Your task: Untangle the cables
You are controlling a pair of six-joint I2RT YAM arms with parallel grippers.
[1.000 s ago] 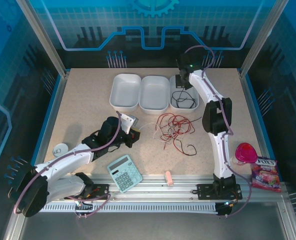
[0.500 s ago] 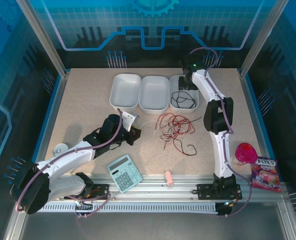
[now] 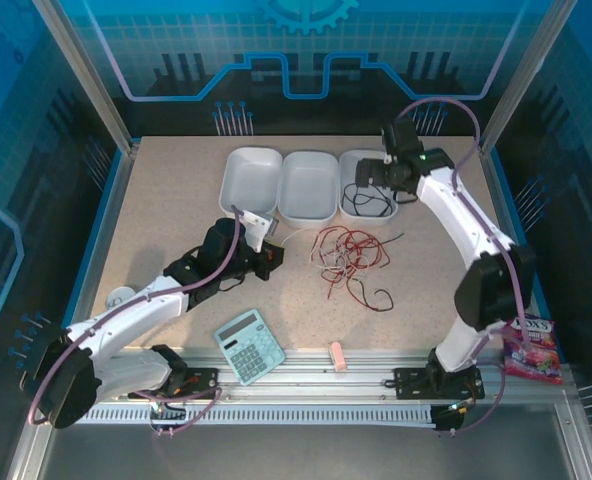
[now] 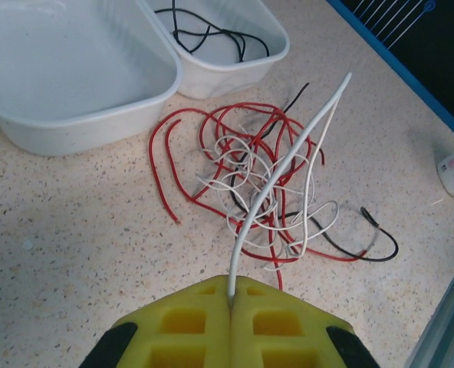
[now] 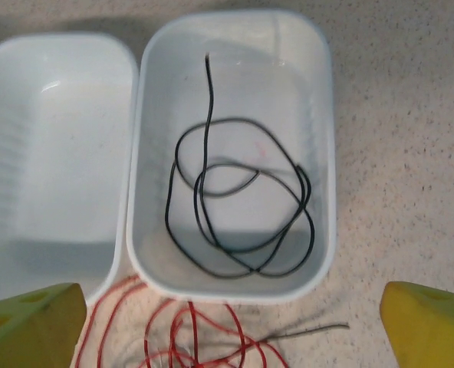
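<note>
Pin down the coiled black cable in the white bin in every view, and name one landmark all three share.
Top external: black cable in the rightmost bin, upper right of centre.
Left wrist: black cable at the top edge, in the far bin.
Right wrist: black cable coiled mid-picture, in the bin.
Shared landmark: the red cables lying just outside that bin.

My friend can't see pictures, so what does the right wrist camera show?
A thin black cable lies coiled inside a white rectangular plastic tub. An empty matching tub sits left of it, red cables lie below, and the yellow jaws stand wide apart.
</note>
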